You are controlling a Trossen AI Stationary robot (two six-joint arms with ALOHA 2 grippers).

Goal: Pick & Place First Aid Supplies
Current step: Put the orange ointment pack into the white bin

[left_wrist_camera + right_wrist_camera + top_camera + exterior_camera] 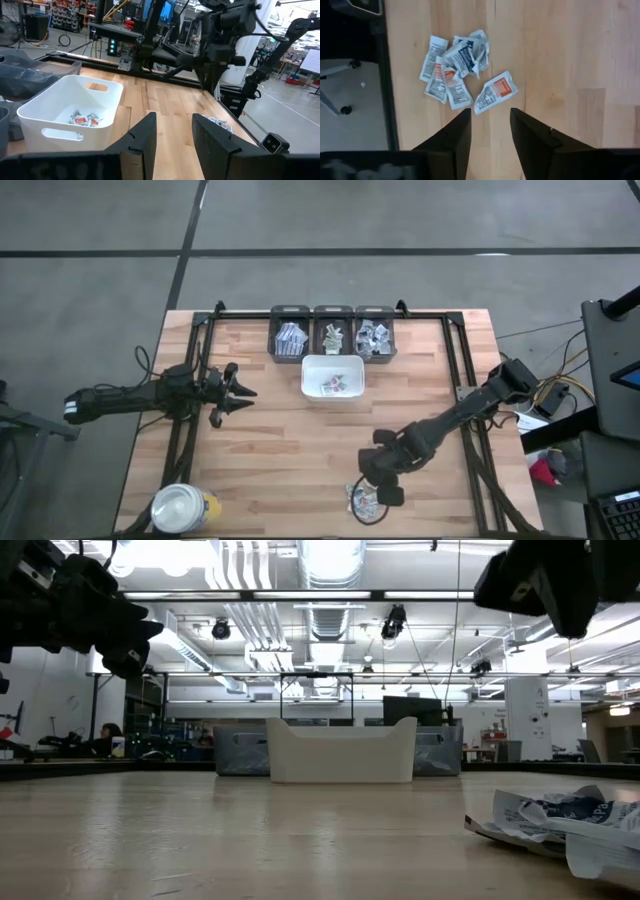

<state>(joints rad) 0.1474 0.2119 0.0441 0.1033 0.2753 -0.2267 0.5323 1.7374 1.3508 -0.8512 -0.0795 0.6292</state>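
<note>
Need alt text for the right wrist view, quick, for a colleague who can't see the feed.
Looking straight down past the right gripper, whose two dark fingers stand apart and hold nothing, a loose pile of first aid packets lies on the wooden table. One packet with an orange label lies nearest the fingertips. The table's edge and grey floor show beside the pile.

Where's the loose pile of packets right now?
In the high view the pile of packets lies at the table's near edge, right of centre, directly beneath the right hand, far from the white tray.
</note>
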